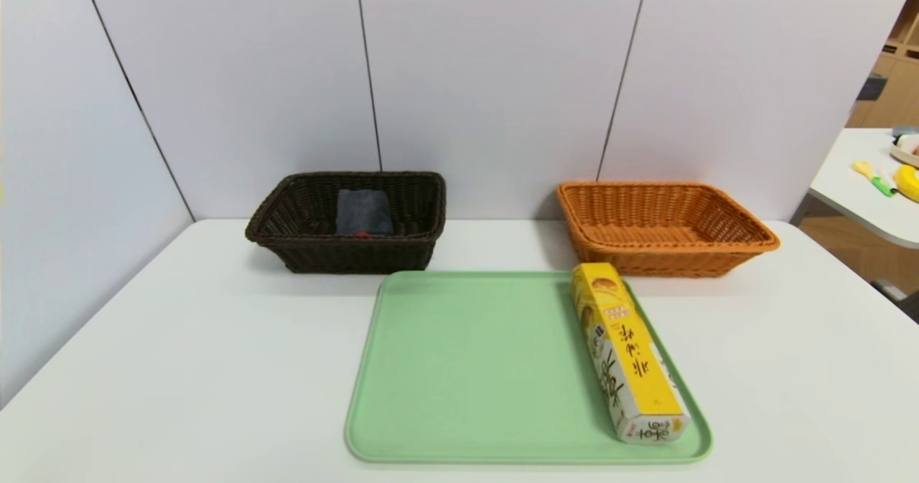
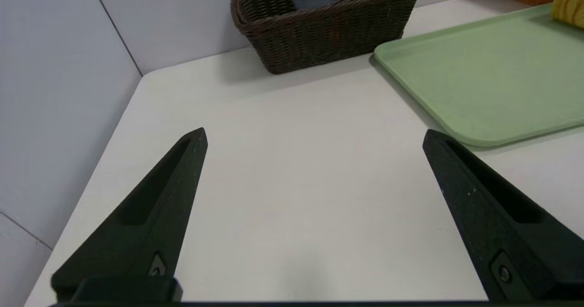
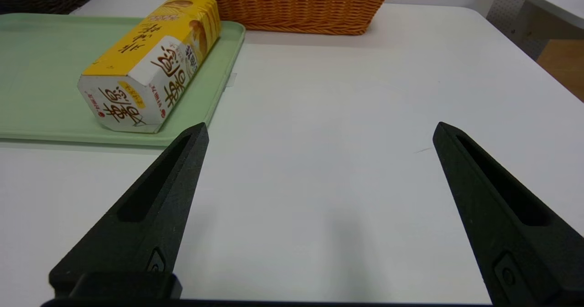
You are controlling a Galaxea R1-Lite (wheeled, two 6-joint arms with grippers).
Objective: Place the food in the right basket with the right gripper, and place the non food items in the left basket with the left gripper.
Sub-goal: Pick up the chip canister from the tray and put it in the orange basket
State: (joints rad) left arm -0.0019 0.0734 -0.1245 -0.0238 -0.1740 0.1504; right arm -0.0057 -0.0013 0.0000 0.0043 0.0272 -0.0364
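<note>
On the pale green plastic tray point(image 1: 467, 368), along its 3 o'clock edge, the long yellow pastry carton point(image 1: 626, 350) waits for the right tool.

The non-food half looks done: the folded grey-blue cloth point(image 1: 364, 212) lies in the deep dark brown wicker basket point(image 1: 287, 203) at 11 o'clock, a speck of red beside it. The shallow orange wicker basket point(image 1: 747, 228) at 1 o'clock holds nothing. The right tool point(image 3: 319, 131) hovers low over the white table point(image 1: 179, 339), fingers wide apart, the carton to one side and ahead of it. The left tool point(image 2: 315, 136) is moving, equally spread. Next, I judge, the right tool must straddle the carton across its narrow width, then carry it to the orange basket.
</note>
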